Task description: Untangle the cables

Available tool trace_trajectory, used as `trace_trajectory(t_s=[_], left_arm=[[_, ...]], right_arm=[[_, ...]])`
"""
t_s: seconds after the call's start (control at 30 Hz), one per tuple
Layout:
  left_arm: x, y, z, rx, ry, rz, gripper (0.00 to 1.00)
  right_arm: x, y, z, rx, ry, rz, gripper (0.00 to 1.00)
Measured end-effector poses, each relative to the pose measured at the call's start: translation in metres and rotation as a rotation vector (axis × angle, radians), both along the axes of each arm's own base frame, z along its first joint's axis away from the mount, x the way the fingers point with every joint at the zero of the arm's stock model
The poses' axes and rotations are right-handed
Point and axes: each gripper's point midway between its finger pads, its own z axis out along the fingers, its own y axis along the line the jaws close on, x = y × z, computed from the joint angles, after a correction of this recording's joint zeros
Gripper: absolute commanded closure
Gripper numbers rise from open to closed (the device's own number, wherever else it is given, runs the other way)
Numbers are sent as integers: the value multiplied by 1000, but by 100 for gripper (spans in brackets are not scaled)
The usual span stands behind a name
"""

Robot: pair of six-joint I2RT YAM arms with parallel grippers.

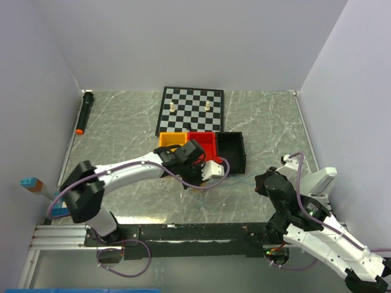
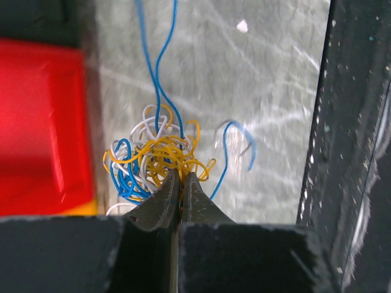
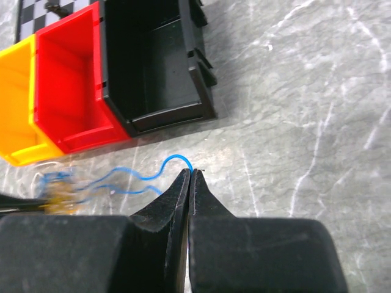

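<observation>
The left gripper (image 2: 181, 177) is clamped shut on orange-yellow loops at its side of the cables (image 2: 156, 155) knot, near the red bin (image 2: 36, 122). The right gripper (image 3: 190, 174) is closed too, 1 blue strand (image 3: 173, 157) ending at its tips, looks pinched. That strand runs sideways from knot to right arm.

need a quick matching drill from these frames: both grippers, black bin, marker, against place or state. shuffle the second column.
Things
1. left gripper
2. right gripper
3. black bin
4. marker

Place or state
A. lying along the left edge of the table
B. shut on the end of the blue cable
C. right beside the red bin, on its right in the top view
D. shut on the tangle of cables, at the yellow strands

Pairs: 1-D, 2-B, 3-C, 4-A
</observation>
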Motion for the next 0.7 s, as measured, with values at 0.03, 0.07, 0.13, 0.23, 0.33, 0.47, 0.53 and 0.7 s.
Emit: trace_trajectory(t_s=[0.03, 0.07, 0.13, 0.23, 0.33, 0.47, 0.53, 0.7], left_arm=[[1, 5, 6, -4, -4, 7, 99], [1, 10, 11, -6, -6, 14, 99], [1, 22, 19, -8, -12, 27, 99], [-1, 44, 21, 4, -13, 48, 99], [-1, 67, 13, 29, -1, 81, 99], [2, 94, -1, 61, 5, 134, 99], [2, 104, -7, 78, 5, 150, 99], [0, 117, -21, 104, -24, 155, 99]], right_arm=[[0, -2, 0, -6, 2, -6, 100], [0, -3, -1, -11, 4, -11, 100], [0, -6, 1, -25, 9, -26, 100], [2, -10, 5, -42, 13, -56, 100], [4, -16, 10, -63, 21, -100, 100], [6, -24, 22, -75, 11, -155, 100], [7, -30, 33, -79, -13, -182, 100], [9, -44, 65, -69, -84, -237, 100]])
